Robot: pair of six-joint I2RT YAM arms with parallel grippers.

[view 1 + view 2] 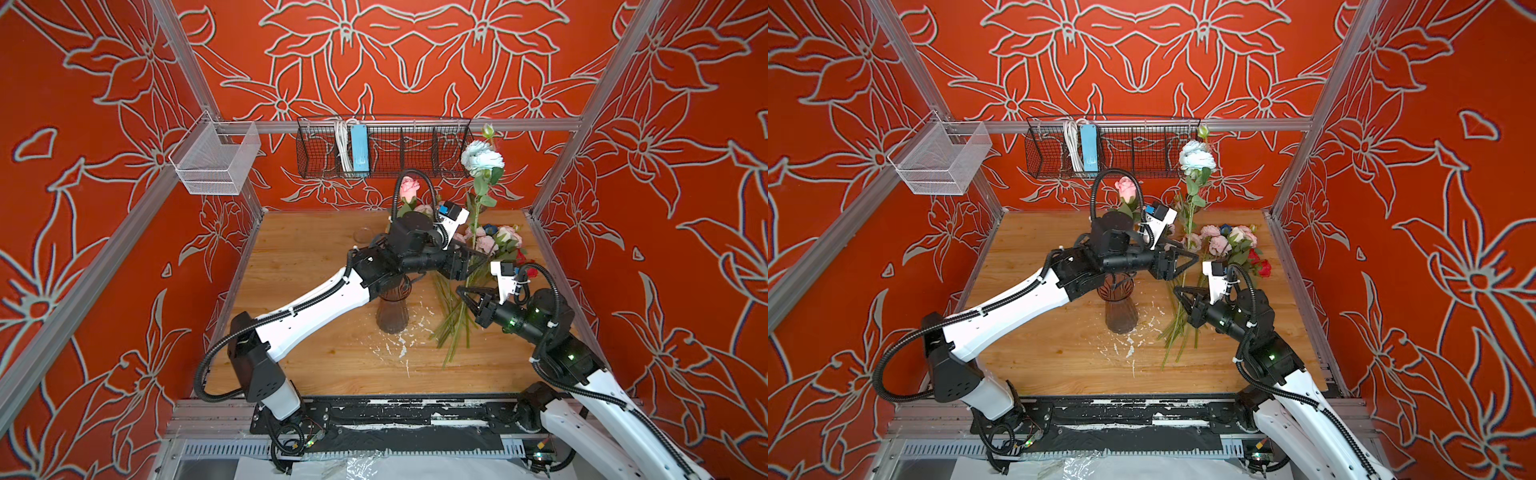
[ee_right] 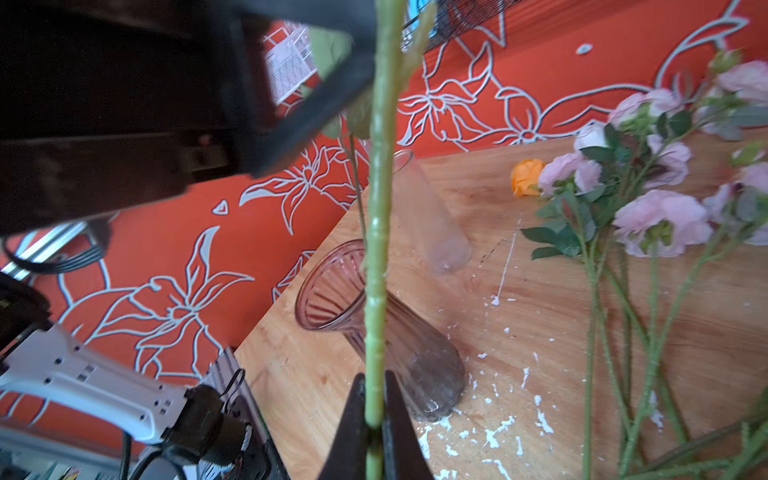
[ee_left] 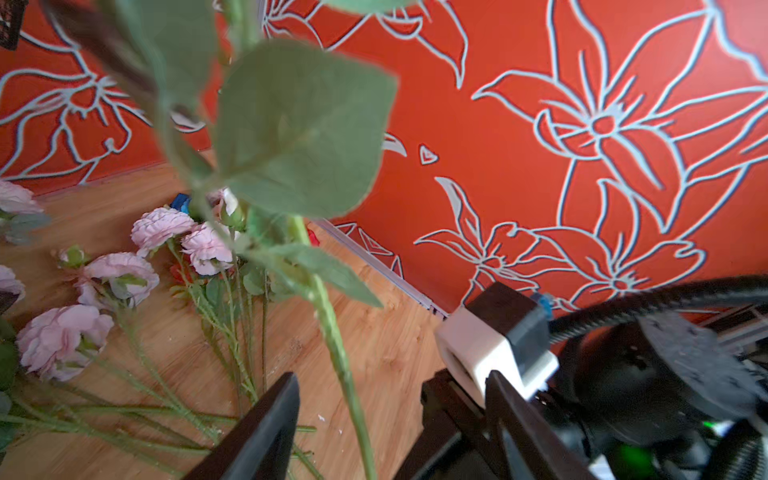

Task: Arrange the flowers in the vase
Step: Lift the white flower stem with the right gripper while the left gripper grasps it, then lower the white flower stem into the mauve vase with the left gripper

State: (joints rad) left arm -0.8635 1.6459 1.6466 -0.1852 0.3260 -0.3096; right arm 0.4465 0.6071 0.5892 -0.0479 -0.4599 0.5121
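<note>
- Right gripper (image 2: 374, 390): jaws clamped low on the light-blue flower (image 1: 482, 156), bloom at twelve o'clock.
- Left gripper (image 3: 392, 376): jaws apart, straddling its stem higher up.
- Vase (image 1: 392, 311) at nine o'clock of the right gripper; loose flowers (image 1: 494, 243) at one.
- Best: left pinches squarely before right lets go.

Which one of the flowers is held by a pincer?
The pale blue flower: the right pincer is shut on its stem; the pink bunch lies on the table.
</note>
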